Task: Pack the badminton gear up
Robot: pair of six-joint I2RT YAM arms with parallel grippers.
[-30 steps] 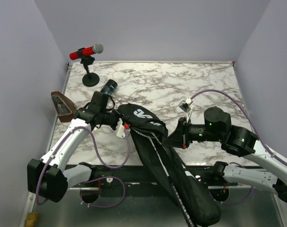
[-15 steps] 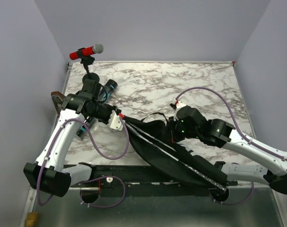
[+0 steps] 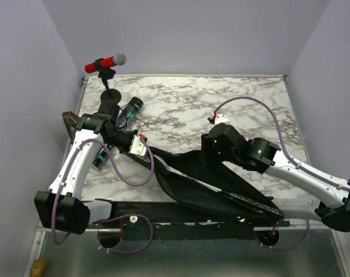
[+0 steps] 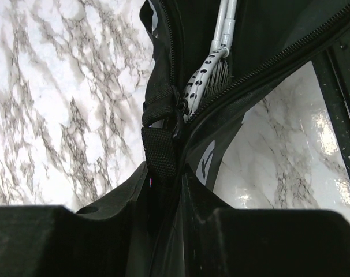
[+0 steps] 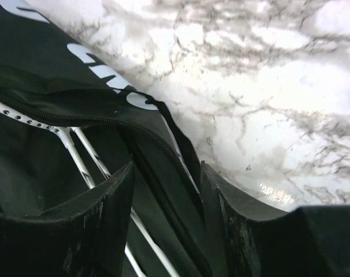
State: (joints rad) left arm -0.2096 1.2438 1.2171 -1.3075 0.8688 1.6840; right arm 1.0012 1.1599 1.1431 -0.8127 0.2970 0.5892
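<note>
Bag (image 3: 221,184) lies slantwise along the table's (image 3: 244,109) near edge, its narrow end past the edge; open marble stretches behind. From above, left gripper (image 3: 141,147) and right gripper (image 3: 208,151) meet its mouth.

Left wrist: that gripper is clenched on the strap (image 4: 160,144), with a racket head (image 4: 205,83) inside the zipper.

Right wrist: fingers (image 5: 105,208) straddle the rim (image 5: 163,173), two shafts (image 5: 71,147) within.

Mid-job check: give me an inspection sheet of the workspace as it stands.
Surface: marble table, no spills seen.
Job's things: black bag lies unzipped across the near edge, rackets inside; black tube far left; shuttlecocks, nothing seen.
Clutter: red microphone far left; brown wedge at left edge, mostly hidden.
Grippers: left gripper shut on the bag's end; right gripper astride its zipper edge, grip unclear.
Cables: purple cables loop off both arms.
Surroundings: lavender walls.
</note>
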